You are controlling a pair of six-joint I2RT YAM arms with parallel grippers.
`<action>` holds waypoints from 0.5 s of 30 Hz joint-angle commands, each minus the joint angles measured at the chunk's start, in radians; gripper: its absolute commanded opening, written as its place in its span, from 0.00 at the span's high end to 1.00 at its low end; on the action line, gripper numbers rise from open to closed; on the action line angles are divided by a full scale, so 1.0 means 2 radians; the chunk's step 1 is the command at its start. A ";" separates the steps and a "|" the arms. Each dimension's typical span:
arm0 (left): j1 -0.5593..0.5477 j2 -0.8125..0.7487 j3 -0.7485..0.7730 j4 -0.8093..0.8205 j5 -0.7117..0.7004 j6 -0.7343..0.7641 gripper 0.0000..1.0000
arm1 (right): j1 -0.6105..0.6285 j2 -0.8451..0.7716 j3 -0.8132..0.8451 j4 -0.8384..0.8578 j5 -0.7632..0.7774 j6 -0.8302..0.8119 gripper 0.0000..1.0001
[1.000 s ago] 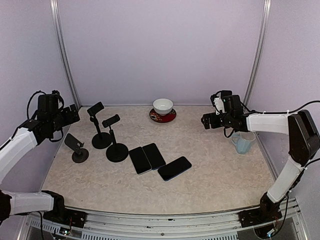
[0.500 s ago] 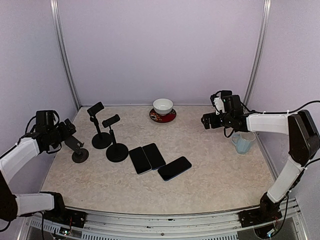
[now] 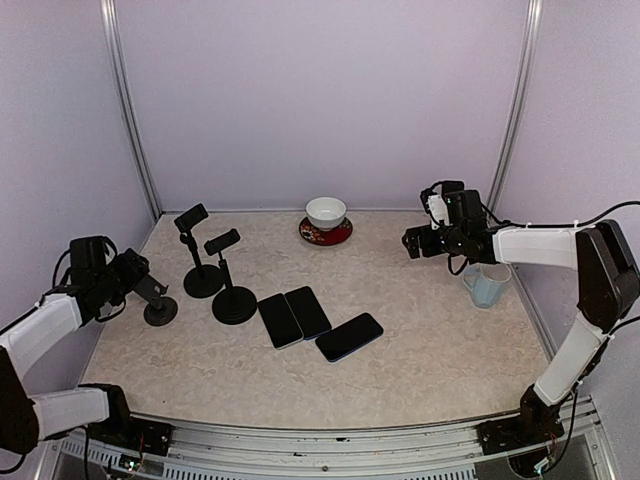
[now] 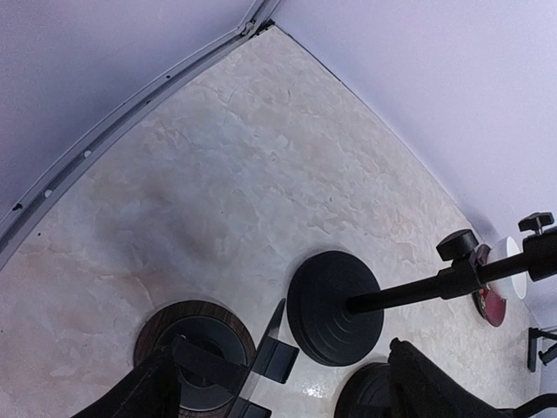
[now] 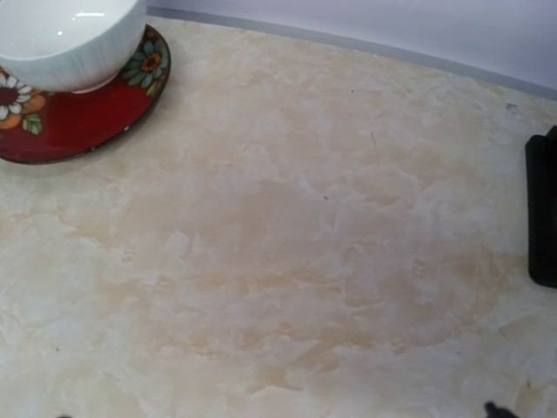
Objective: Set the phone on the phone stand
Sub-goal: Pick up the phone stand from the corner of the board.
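My left arm has dropped since a second ago: it was raised by the left wall, and now my left end effector (image 3: pixel 133 272) sits low over the table (image 3: pixel 430 350), right at the short phone stand (image 3: pixel 157 306). In the left wrist view its fingers (image 4: pixel 435 387) are spread wide, holding nothing, with the stand's tilted cradle between them and its round base just beyond. My right arm has not moved. My right end effector (image 3: pixel 410 242) hangs above the right half of the table. Only dark tips show, at the lower corners of its wrist view and far apart, so it is spread and empty too.

All three phones lie flat where they were, near the middle of the table. The first phone (image 3: pixel 280 320) and second phone (image 3: pixel 308 312) lie side by side, and the third phone (image 3: pixel 349 337) lies angled just to their right. None is on a stand.

Between my left end effector and the phones stand the rear tall stand (image 3: pixel 203 279) and the near tall stand (image 3: pixel 233 303), both upright. At the back a white bowl (image 3: pixel 326 211) sits on a red saucer (image 3: pixel 325 236). A pale blue cup (image 3: pixel 486 286) stands by the right wall.
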 commanded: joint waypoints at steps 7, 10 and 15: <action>0.005 -0.006 -0.010 0.030 0.009 -0.013 0.29 | 0.004 0.005 -0.003 0.009 0.003 -0.004 0.00; 0.005 -0.005 -0.016 0.033 0.012 -0.015 0.31 | 0.004 0.011 -0.002 0.008 0.004 -0.004 0.00; 0.005 -0.006 -0.024 0.036 0.010 -0.018 0.39 | 0.004 0.014 -0.002 0.001 0.010 -0.008 0.00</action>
